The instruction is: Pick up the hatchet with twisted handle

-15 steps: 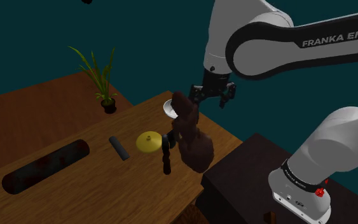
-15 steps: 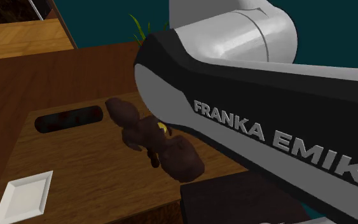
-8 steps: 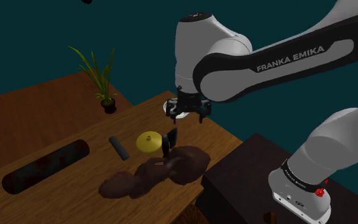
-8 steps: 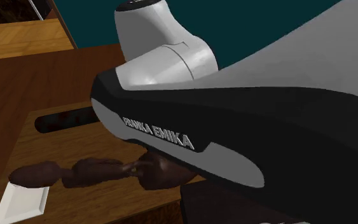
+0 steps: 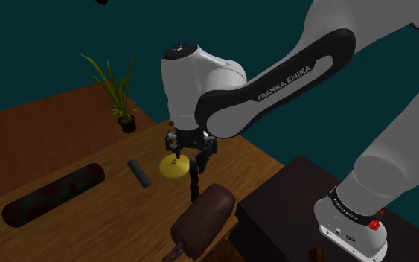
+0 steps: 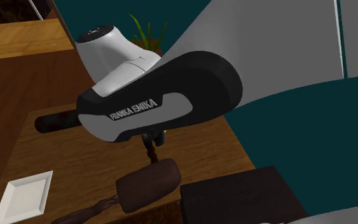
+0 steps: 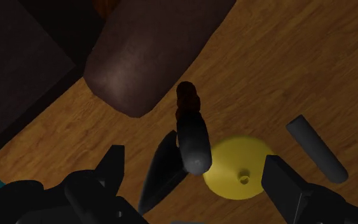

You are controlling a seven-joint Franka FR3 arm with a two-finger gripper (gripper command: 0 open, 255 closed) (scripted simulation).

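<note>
**Q:** Shoulder view — where do the jaws stand?

**A:** Pointing down over the wooden table [image 5: 88, 223], just above the head end of the hatchet [image 5: 193, 181]. The hatchet's dark twisted handle runs from there toward the table's near edge. A yellow disc [image 5: 169, 168] lies just beside it on the view's left. A grey cylinder [image 5: 139, 173] lies further left, and a long dark bar [image 5: 51, 195] further still. A large brown mallet [image 5: 204, 216] sits at the near edge, close to the handle's end and next to the dark stand [image 5: 289, 201]. A potted plant [image 5: 118, 97] stands at the far side.

**Q:** Second exterior view?

**A:** The arm [image 6: 171, 89] crosses the middle. Beneath it shows the twisted handle of the hatchet [image 6: 151, 150]. Below that is the block-shaped head of the mallet [image 6: 147, 184], its shaft running to the view's lower left. A white tray [image 6: 25, 194] lies on the table at the view's lower left.

**Q:** Wrist view — how do the jaws stand?

**A:** Wide apart, holding nothing. The hatchet [image 7: 190, 130] sits between them and touches neither. Its dark blade and grey head end are nearest the camera, and the reddish twisted part runs off toward the mallet [image 7: 152, 57]. The yellow disc [image 7: 241, 168] is just beside the head, within the span of the jaws. The grey cylinder [image 7: 316, 149] lies outside that span.
</note>
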